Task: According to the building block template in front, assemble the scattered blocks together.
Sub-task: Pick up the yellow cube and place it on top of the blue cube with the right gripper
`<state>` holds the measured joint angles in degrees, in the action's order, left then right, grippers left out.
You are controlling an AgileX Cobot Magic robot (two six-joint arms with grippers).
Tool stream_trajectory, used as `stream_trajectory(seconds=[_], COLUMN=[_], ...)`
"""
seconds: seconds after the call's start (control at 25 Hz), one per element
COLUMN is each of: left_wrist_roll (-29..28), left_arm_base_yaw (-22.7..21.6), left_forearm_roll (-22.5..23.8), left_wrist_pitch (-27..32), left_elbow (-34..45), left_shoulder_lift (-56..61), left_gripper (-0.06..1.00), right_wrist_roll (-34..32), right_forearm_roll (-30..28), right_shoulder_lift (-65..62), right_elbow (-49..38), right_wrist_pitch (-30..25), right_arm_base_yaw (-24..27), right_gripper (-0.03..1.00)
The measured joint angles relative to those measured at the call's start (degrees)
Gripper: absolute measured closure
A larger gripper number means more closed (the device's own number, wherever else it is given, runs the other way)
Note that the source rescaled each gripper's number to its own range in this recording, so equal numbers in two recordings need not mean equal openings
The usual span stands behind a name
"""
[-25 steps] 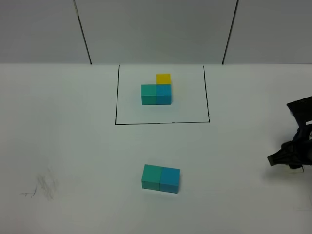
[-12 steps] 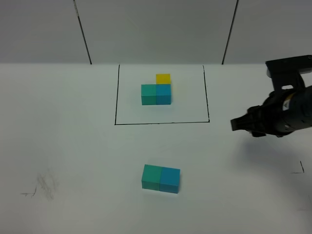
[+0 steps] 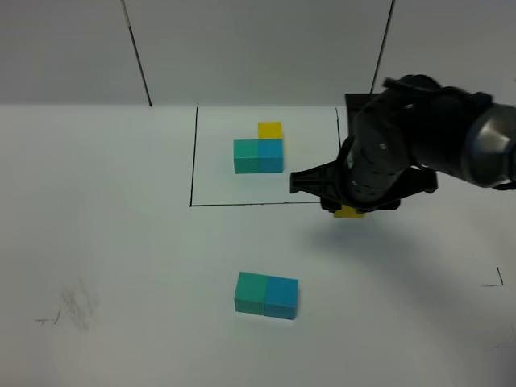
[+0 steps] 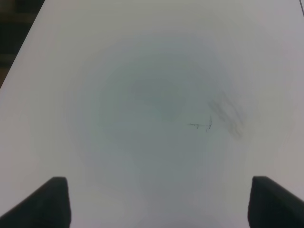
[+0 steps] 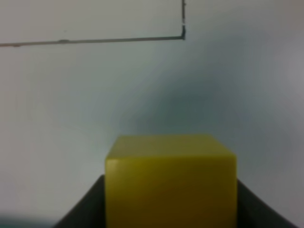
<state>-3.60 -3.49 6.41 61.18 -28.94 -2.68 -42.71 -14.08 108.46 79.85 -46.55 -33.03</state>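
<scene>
While you look over the table [image 3: 121,242], note that two of the three scattered blocks are already together: the loose teal-green cube [image 3: 251,291] and the loose blue cube [image 3: 281,297] sit touching side by side on the near part of the surface, teal-green to the left and blue to the right. That matches the front row of the building block template [image 3: 259,155] inside its black frame [image 3: 192,161]. What you lack is the third piece. The yellow cube [image 5: 171,180] is clamped between the jaws of the right gripper [image 3: 348,206], which hangs just outside the frame's near right corner, well apart from the joined pair. From the shadow under it, the cube looks to be held off the surface rather than resting on it. In the template the yellow piece stands against the far side of the blue one, so I judge you are roughly two thirds through. The remaining step is to carry the yellow cube over and set it flush behind the loose blue cube without nudging the pair. Your left gripper [image 4: 156,202] has its jaws spread wide with nothing between them, over bare table near a pencil scribble [image 4: 209,124], and takes no part for now.
</scene>
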Motion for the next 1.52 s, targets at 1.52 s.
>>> stream_trajectory(seconds=[1.52], left_wrist_roll=[0.00], left_arm_base_yaw=[0.00], left_forearm_roll=[0.00], left_wrist_pitch=[0.00], left_elbow=[0.00], left_shoulder_lift=[0.00], left_gripper=[0.29], right_wrist_roll=[-20.45], right_forearm_roll=[-3.04], right_shoulder_lift=[14.46], right_elbow=[7.42], right_wrist_pitch=[-4.79], right_arm_base_yaw=[-11.69], right_gripper=[0.70])
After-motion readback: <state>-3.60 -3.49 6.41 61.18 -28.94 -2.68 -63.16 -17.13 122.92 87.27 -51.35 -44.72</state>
